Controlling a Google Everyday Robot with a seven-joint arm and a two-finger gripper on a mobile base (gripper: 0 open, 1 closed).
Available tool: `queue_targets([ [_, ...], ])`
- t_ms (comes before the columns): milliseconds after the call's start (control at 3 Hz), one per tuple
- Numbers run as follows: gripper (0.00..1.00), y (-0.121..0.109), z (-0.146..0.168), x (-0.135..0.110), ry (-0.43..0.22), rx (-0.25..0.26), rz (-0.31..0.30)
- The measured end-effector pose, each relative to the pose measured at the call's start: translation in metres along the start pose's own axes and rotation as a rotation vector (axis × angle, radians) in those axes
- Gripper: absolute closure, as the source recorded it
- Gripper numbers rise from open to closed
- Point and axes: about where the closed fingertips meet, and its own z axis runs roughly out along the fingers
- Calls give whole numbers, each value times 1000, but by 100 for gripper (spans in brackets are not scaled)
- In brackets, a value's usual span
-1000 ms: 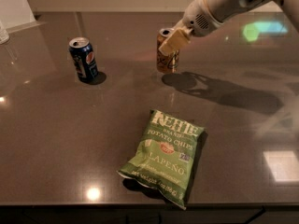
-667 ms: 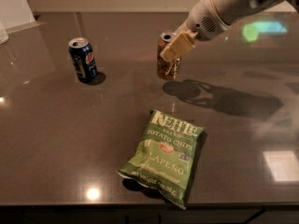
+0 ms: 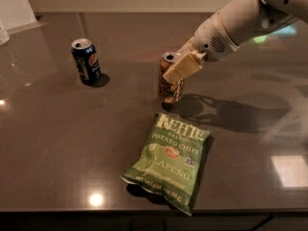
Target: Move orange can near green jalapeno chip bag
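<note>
We see the gripper (image 3: pixel 176 64) reaching in from the desk's far right corner, clamped on the upper part of the orange can (image 3: pixel 169 88), with one pale finger across its front. The can is upright near the middle of the dark desk (image 3: pixel 57 143), just beyond the top of the Kettle Brand green jalapeno chip bag (image 3: pixel 168 160), which lies flat by the near edge. A blue Pepsi can (image 3: pixel 87 61) stands well apart toward the far left corner.

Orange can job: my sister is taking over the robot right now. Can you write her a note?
Gripper: shut on the orange can, just behind the top edge of the green jalapeno chip bag.
Done: can is held close to the bag, a small gap between.
Left, I think: set it down, let go, pull back.
Blue can stands far left.
</note>
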Motion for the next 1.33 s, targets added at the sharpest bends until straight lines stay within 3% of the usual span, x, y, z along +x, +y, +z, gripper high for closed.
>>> queue_targets([
  [667,51,23,2,13,8,10,-50],
  [1333,5,29,3,16,14,19,-82],
])
